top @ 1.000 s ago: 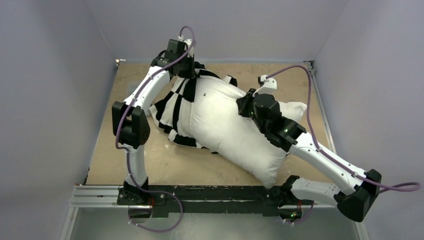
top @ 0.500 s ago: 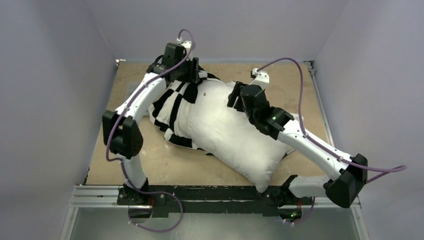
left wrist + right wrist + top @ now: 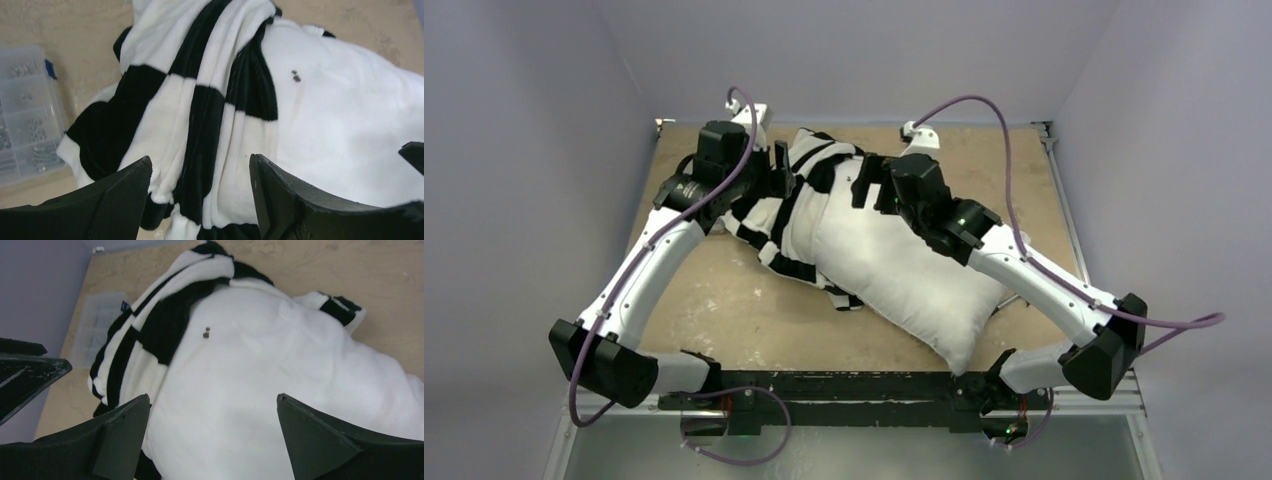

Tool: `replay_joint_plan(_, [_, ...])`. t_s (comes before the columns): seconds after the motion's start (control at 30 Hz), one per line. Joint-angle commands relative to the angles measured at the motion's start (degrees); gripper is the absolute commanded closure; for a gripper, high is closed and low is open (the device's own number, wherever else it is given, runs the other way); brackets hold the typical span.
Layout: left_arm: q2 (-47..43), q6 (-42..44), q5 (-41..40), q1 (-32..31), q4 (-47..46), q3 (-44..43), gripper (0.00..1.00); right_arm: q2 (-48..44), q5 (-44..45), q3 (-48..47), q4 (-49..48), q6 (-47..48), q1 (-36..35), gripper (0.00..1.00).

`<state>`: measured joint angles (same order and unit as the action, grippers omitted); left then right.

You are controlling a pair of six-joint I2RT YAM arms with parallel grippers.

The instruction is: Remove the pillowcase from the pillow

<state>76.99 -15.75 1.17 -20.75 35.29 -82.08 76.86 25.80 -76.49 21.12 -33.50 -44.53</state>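
Note:
The plain white pillow lies slantwise across the table, with its near corner towards the right arm's base. The black-and-white checkered pillowcase is bunched over the pillow's far left end. My left gripper hovers open above that bunch. In the left wrist view the pillowcase runs between the spread fingers of the left gripper, untouched, with the pillow to the right. My right gripper is open above the pillow. In the right wrist view the right gripper holds nothing, and the pillowcase lies beyond it.
A clear plastic parts box sits on the table left of the pillowcase, and the same box shows in the right wrist view. Bare wooden table lies near left of the pillow. Purple-grey walls close in both sides and the back.
Both grippers went from shut to open and let go of the fabric. The left arm swung left and its elbow dropped towards the near left. The right gripper moved up the pillow towards the pillowcase.

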Motion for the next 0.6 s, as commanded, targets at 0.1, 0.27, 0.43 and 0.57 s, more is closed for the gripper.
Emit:
replay_joint_plan(0.1, [-8.1,-4.6,-0.7,0.2,2.6,10.1,0.28,5.7,-3.7,-3.1,6.7,-1.9,-7.9,0.01])
replay_joint_plan(0.27, [-11.7,-6.0,0.2,0.1,2.9,15.4,0.27,10.3,-1.7,-3.4,10.9,-6.5,-11.0,0.01])
replay_joint_plan(0.43, [-13.2,-7.5,1.9,0.1,1.7,18.6,0.27,12.2,-3.6,0.4,9.8,-7.5,-11.2,0.01])
replay_joint_plan(0.57, [-12.7,-8.2,4.0,0.1,0.1,21.0,0.27,15.3,-2.3,4.3,10.1,-9.5,-11.2,0.01])
